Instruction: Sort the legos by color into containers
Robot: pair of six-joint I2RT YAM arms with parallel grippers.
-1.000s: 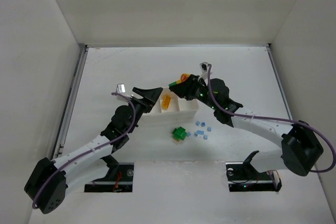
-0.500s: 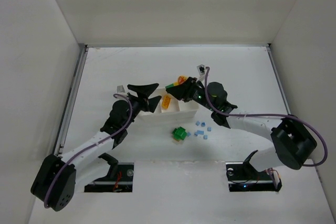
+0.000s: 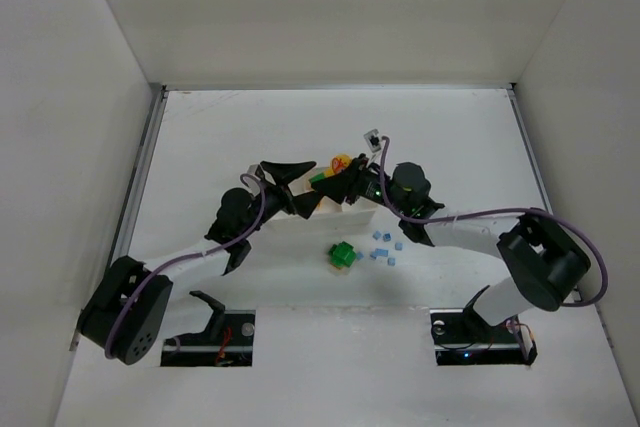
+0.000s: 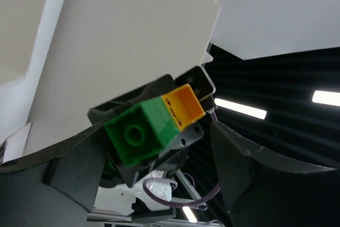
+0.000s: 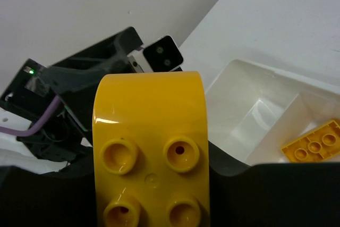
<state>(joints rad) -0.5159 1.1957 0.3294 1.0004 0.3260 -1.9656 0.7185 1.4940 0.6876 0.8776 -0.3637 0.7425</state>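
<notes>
Right gripper clamped on joined green-and-orange brick pair above white tray at centre of table, left gripper facing the pair with fingers wide apart, green bricks and light-blue bricks loose toward near edge.

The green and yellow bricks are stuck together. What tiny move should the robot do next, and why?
Probably close the left gripper on the green brick. The right gripper holds the yellow brick joined to it, and the left fingers stand open on either side.
</notes>
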